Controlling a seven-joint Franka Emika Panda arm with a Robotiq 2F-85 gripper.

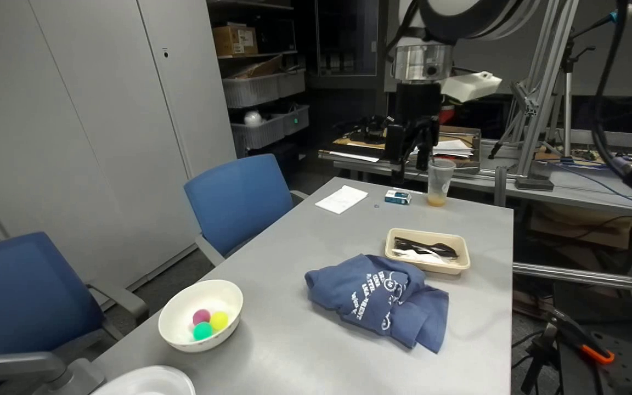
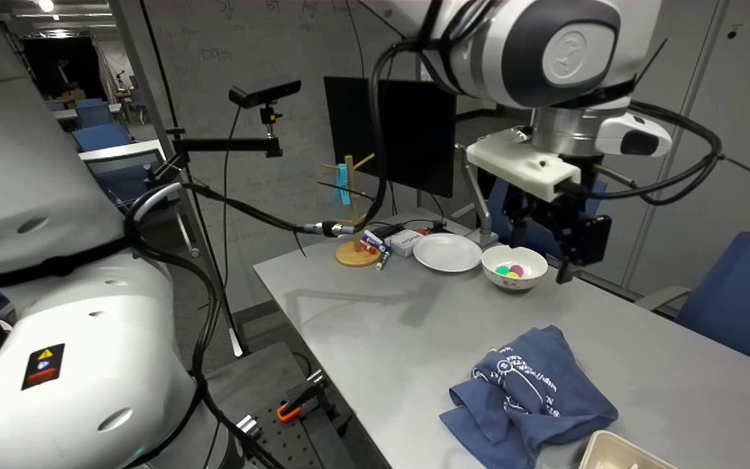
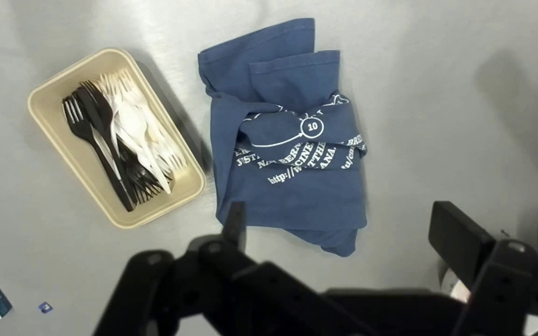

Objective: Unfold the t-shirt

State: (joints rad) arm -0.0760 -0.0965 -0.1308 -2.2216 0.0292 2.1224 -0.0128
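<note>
T-shirt (image 3: 292, 200), blue with white print, lies bunched on the grey table (image 1: 272, 340), just beside a tan tray (image 1: 442, 268). It is folded over itself: seen from the wrist, two hemmed flaps overlap at the top, the middle is rucked into creases across the lettering and a ringed number 10, and the lower part lies flatter, with a corner of cloth poking out from under it.

The gripper (image 1: 411, 165) hangs in the air above the table, apart from the T-shirt in both exterior views. Its black fingers (image 3: 460, 242) are spread wide; in the wrist view one tip shows over the lower left corner of the cloth, the other out past its right side.

In the tray, black and white forks (image 3: 82, 121) lie heaped together. On the opposite side of the T-shirt from the tray, well apart, a white bowl (image 1: 176, 318) holds three balls (image 1: 219, 321), pink, yellow and green, and a white plate (image 2: 448, 253) sits just beside the bowl.

Beyond the tray in an exterior view, a clear cup (image 1: 440, 184) stands upright with a little yellowish liquid (image 1: 436, 201) in the bottom, near a small box (image 1: 398, 197) and a white paper (image 1: 342, 199). In an exterior view, a wooden stand (image 2: 353, 215) with a blue clip (image 2: 342, 184) is just beside some markers (image 2: 373, 241), near the plate. Blue chairs (image 1: 242, 203) stand along one side of the table.
</note>
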